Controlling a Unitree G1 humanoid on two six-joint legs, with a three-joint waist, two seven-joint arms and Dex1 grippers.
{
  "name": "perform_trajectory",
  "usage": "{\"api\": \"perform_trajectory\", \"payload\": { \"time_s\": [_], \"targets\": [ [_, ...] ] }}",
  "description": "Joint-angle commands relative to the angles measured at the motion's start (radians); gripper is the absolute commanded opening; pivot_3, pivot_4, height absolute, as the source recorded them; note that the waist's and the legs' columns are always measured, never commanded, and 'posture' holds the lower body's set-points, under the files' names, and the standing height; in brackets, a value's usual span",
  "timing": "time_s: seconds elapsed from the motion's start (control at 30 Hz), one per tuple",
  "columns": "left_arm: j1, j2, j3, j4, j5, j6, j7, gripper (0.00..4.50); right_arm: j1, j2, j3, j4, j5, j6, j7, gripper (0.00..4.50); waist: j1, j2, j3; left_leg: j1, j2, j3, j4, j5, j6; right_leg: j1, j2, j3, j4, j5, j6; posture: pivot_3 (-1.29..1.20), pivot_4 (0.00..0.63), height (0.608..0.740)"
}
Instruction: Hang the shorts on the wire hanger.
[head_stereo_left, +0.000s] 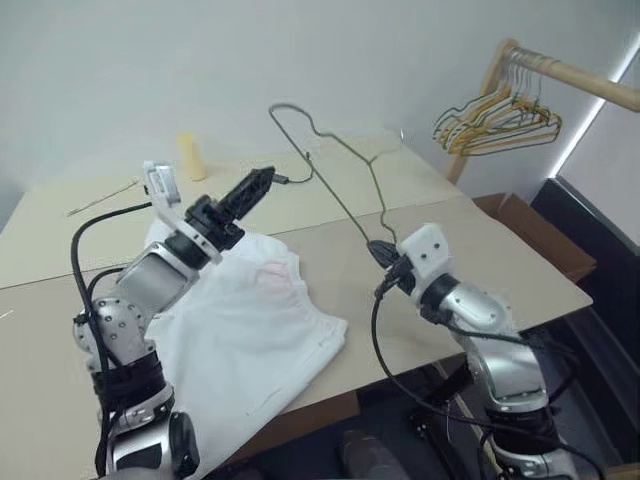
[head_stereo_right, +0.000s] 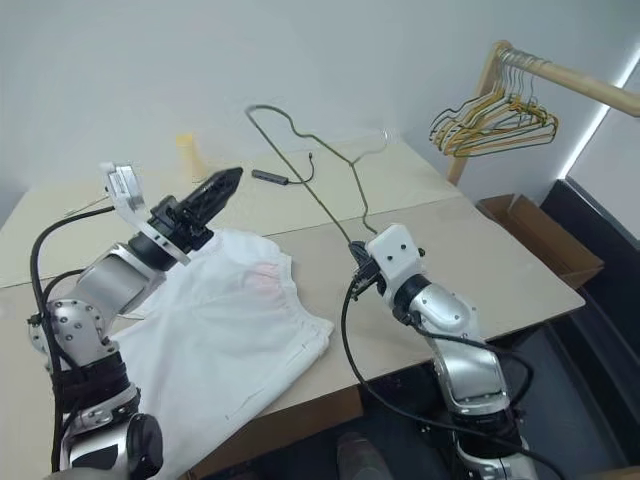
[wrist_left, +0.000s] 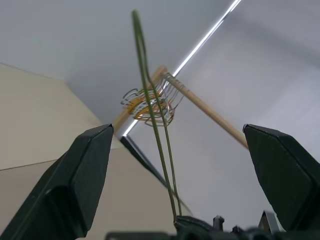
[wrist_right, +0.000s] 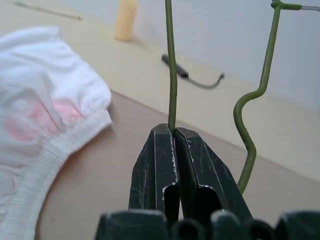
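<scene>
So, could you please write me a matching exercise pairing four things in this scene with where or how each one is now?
Things:
1. wire hanger
2. shorts
3. left tool
4. coloured hangers

States:
A. hanging bunched on the wooden rail
B. lying flat on the table
C. open, holding nothing
D. held up off the table, clamped in the shut right tool

Pairs: 1-D, 2-B, 3-C, 4-A
</scene>
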Motion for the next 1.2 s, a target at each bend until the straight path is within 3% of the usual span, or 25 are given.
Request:
{"api": "perform_trajectory", "payload": {
  "time_s": [0.03,0.3,0.4,0.8,0.93,1.07,1.2],
  "targets": [
    [-0.013,0.0,-0.013,-0.015,-0.071,-0.026,0.029,4.5,0.025,-0.013,0.024,-0.058,0.002,-0.107,0.017,0.05,-0.012,0.0,0.0,0.0,0.0,0.0,0.0,0.0,0.0,0.0,0.0,0.0,0.0,0.0,0.0,-0.3,0.0,0.74],
    [-0.021,0.01,-0.064,-0.05,-0.07,-0.093,0.048,4.5,0.03,-0.034,0.089,-0.039,-0.013,-0.192,0.045,0.05,-0.032,0.0,0.0,0.001,-0.001,0.0,0.0,0.0,0.0,0.002,0.001,0.001,0.0,0.0,0.0,-0.29,0.0,0.74],
    [-0.009,0.011,-0.063,-0.042,-0.072,-0.12,0.09,3.95,0.004,-0.021,0.1,-0.015,-0.024,-0.191,0.032,0.0,-0.033,0.0,0.0,0.001,-0.001,-0.001,0.0,0.0,0.0,0.002,0.001,0.001,0.0,0.0,0.0,-0.28,0.0,0.74],
    [-0.027,-0.003,-0.079,0.013,-0.031,-0.202,0.102,0.02,-0.029,-0.025,0.104,0.04,-0.074,-0.225,0.017,0.0,-0.024,0.0,0.0,0.001,-0.002,-0.002,0.0,0.0,0.0,0.001,0.0,0.001,-0.002,0.001,0.0,-0.29,0.0,0.74],
    [-0.038,0.003,-0.091,0.033,-0.006,-0.218,0.093,0.02,-0.047,-0.037,0.116,0.052,-0.115,-0.242,0.016,0.0,-0.025,0.0,0.0,0.001,-0.002,-0.002,0.0,0.0,0.0,0.001,0.0,0.001,-0.002,0.001,0.0,-0.28,0.0,0.74],
    [-0.053,0.0,-0.094,0.04,0.026,-0.244,0.048,0.0,-0.065,-0.062,0.135,0.074,-0.159,-0.289,0.03,1.09,-0.025,0.0,0.0,0.001,-0.003,-0.002,0.0,0.0,0.0,0.001,0.0,0.001,-0.002,0.001,0.0,-0.28,0.0,0.74],
    [-0.062,-0.017,-0.074,0.044,0.027,-0.288,0.028,0.0,-0.086,-0.034,0.124,0.065,-0.134,-0.294,0.028,2.45,-0.025,0.0,0.0,0.0,-0.003,-0.002,-0.001,0.0,0.0,0.001,0.0,0.001,-0.002,0.001,0.0,-0.27,0.0,0.74]
  ]
}}
